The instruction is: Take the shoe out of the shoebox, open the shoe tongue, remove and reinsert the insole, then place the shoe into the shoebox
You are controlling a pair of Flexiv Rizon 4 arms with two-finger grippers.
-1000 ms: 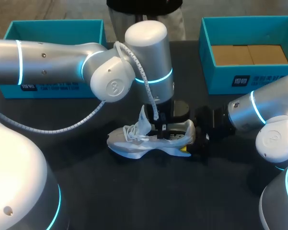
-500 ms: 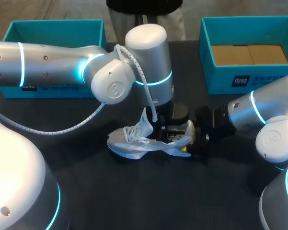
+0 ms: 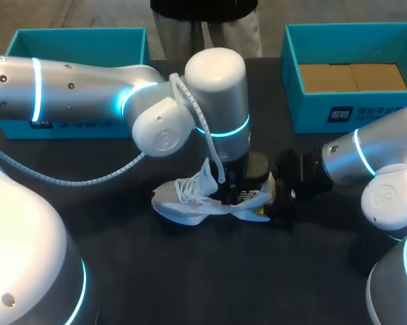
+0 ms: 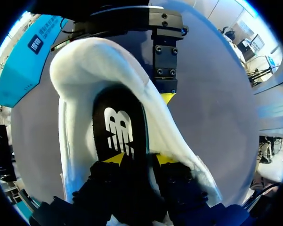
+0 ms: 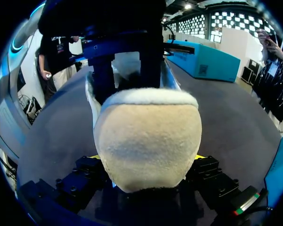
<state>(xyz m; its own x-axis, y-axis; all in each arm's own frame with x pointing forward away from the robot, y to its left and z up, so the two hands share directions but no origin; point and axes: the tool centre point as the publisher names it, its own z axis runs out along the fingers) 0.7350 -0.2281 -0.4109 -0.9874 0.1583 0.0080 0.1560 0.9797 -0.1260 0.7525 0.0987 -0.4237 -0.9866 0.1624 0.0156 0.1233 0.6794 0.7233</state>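
Note:
A white shoe point(image 3: 189, 203) lies on the dark table with its tongue point(image 3: 204, 175) raised. My right gripper point(image 3: 272, 198) is shut on the heel point(image 5: 148, 136), a yellow tip showing on each side. From above, my left gripper point(image 3: 240, 191) points down into the shoe's opening. In the left wrist view its two yellow fingertips point(image 4: 114, 157) stand apart over the black insole point(image 4: 118, 129), which lies flat inside the shoe point(image 4: 80, 89). The left gripper point(image 4: 140, 158) holds nothing. One finger of my right gripper point(image 4: 166, 75) rests against the shoe's outer side.
A teal shoebox point(image 3: 78, 40) stands at the back left. Another teal box point(image 3: 311, 108) with brown cardboard inside stands at the back right. My left arm's white cable point(image 3: 88, 179) hangs over the table left of the shoe.
My left gripper's fingers have spread apart inside the shoe, and the left arm has shifted slightly right, toward the heel. The shoe and right arm have stayed put.

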